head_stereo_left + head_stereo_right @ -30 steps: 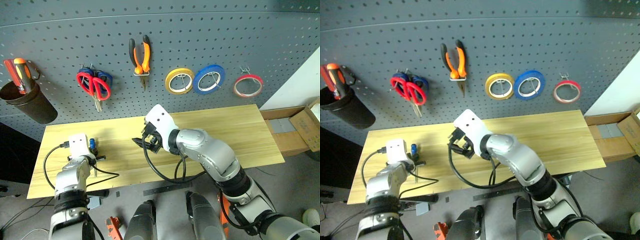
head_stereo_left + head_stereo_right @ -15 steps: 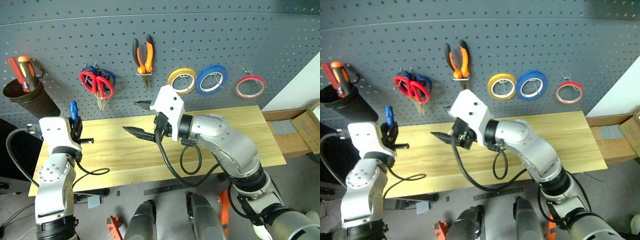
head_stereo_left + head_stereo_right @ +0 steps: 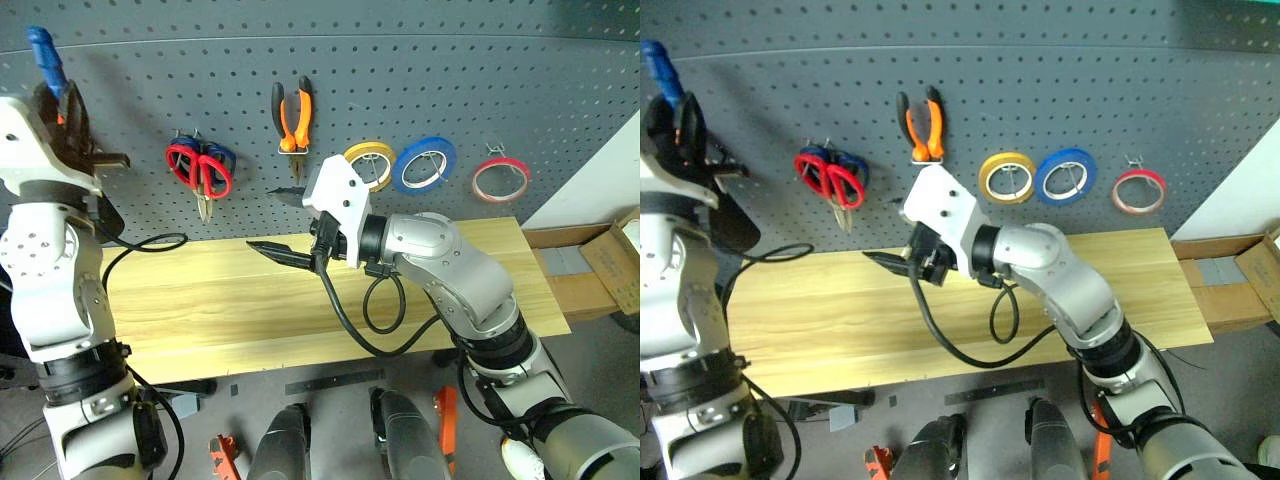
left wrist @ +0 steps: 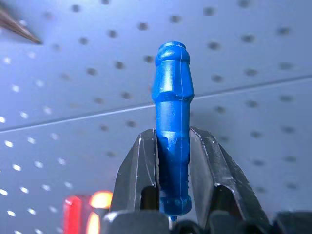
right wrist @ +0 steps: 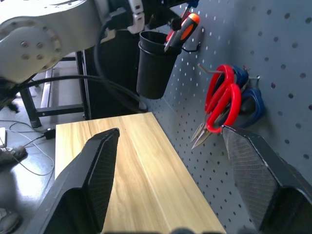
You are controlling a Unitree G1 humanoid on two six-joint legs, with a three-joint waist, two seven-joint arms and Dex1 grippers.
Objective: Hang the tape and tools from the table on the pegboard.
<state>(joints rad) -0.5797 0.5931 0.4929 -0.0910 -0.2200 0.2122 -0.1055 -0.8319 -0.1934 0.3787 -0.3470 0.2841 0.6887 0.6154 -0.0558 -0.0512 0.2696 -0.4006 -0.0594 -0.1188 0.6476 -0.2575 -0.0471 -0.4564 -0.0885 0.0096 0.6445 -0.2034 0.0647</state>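
My left gripper [image 3: 58,92] is shut on the blue-handled screwdriver [image 4: 171,122], held high in front of the pegboard [image 3: 450,70] at its upper left, handle up. The right gripper [image 3: 283,227] stands open and empty above the table [image 3: 300,300], pointing left, below the orange-and-black pliers [image 3: 291,110]. The pliers hang on the board. So do the red-handled scissors [image 3: 200,170] and, far right, the thin red ring of tape [image 3: 498,178]. A black cup [image 5: 156,63] on the board lies behind my left arm in the eye views.
Blue-handled scissors [image 5: 251,100] hang behind the red ones. A yellow roll [image 3: 368,160] and a blue roll [image 3: 422,163] hang mid-board. The cup holds red and orange screwdrivers [image 5: 183,31]. A cardboard box [image 3: 610,260] sits right of the table.
My left arm has risen from just above the tabletop to the board's upper left, carrying the blue screwdriver. The right gripper lifted a little and turned to point left, still open.
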